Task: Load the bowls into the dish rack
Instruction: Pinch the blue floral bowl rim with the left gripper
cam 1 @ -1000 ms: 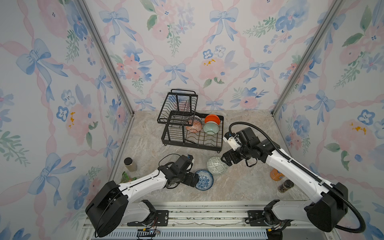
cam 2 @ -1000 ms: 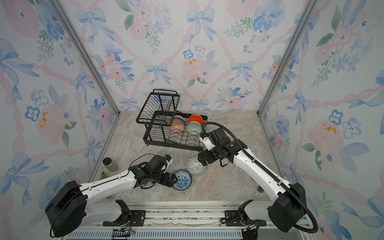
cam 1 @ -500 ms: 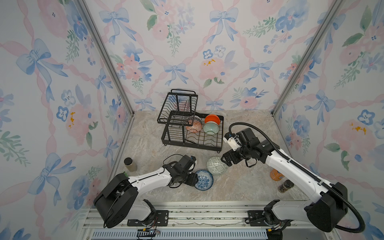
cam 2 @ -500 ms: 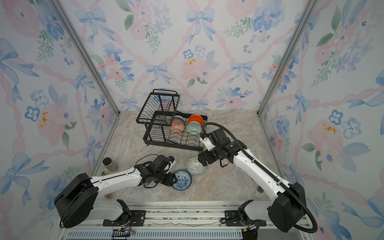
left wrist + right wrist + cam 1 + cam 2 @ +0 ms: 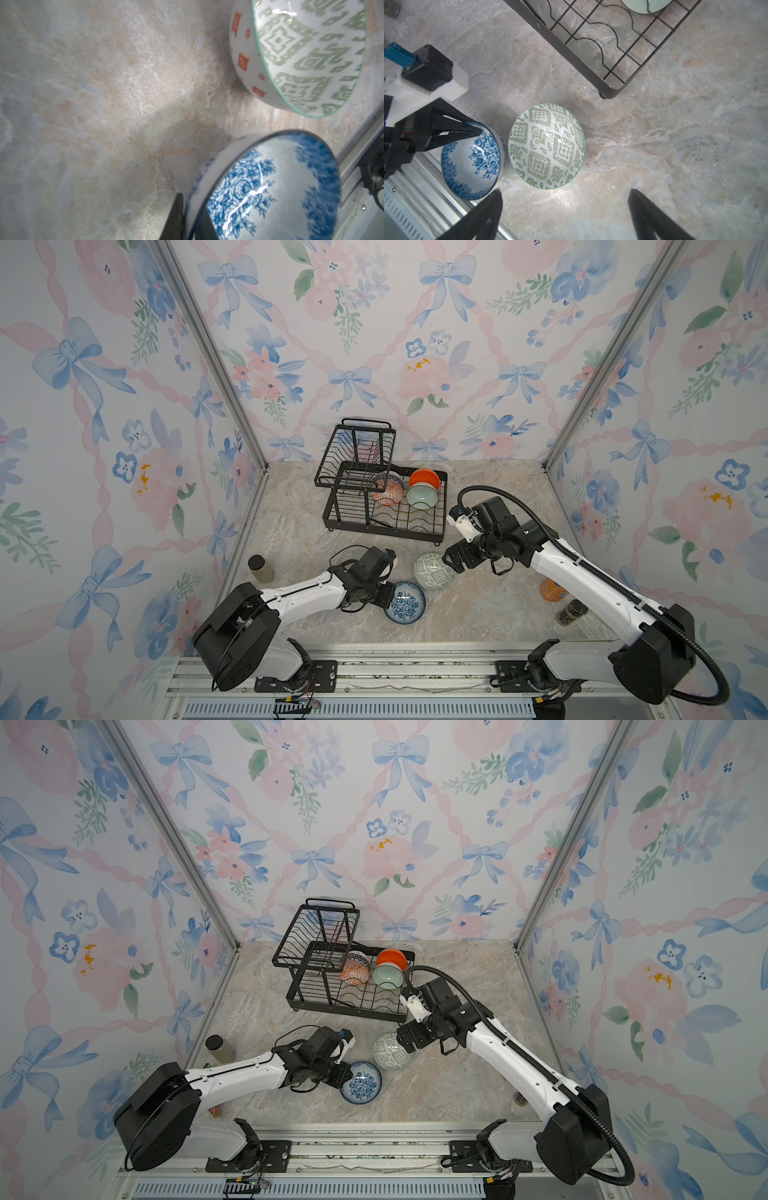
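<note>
In both top views the left gripper (image 5: 388, 597) is closed tight on the rim of the blue floral bowl (image 5: 406, 605), which sits on the table (image 5: 478, 614) in front of the dish rack (image 5: 386, 514). The right gripper (image 5: 451, 561) hovers just beside the green geometric bowl (image 5: 432, 571). In the left wrist view one finger (image 5: 176, 218) presses the outside of the blue rim. In the right wrist view the right gripper's fingers (image 5: 483, 216) stand spread wide, holding nothing, above the green geometric bowl

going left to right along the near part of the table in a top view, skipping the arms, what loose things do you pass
dark-capped jar → blue floral bowl → green geometric bowl → orange can → dark spice jar
</note>
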Available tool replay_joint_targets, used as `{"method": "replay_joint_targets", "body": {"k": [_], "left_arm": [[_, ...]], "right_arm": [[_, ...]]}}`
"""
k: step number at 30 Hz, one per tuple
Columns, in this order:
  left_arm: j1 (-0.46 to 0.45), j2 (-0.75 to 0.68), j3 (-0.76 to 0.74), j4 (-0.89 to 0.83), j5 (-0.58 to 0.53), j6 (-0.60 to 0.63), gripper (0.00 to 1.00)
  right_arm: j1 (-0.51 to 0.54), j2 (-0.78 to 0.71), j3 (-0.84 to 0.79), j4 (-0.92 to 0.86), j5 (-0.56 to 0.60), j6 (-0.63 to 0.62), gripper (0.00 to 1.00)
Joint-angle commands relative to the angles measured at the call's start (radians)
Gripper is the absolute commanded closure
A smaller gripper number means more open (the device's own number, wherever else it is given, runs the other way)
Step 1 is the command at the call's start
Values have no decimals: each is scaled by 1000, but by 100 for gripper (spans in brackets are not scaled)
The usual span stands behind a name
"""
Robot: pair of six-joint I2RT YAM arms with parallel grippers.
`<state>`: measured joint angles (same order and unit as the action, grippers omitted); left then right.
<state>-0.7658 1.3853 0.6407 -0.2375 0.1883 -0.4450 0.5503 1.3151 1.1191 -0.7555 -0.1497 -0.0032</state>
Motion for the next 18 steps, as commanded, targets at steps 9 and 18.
{"method": "replay_joint_targets", "body": {"k": [9, 18], "left_arm": [[-4, 6, 15, -1, 15, 21, 100], [-3, -48, 19, -6, -17, 36, 100]], "right_arm": [[-7, -16, -18, -5, 15, -5, 3], [-7, -15, -15, -8, 16, -6, 3]]}}
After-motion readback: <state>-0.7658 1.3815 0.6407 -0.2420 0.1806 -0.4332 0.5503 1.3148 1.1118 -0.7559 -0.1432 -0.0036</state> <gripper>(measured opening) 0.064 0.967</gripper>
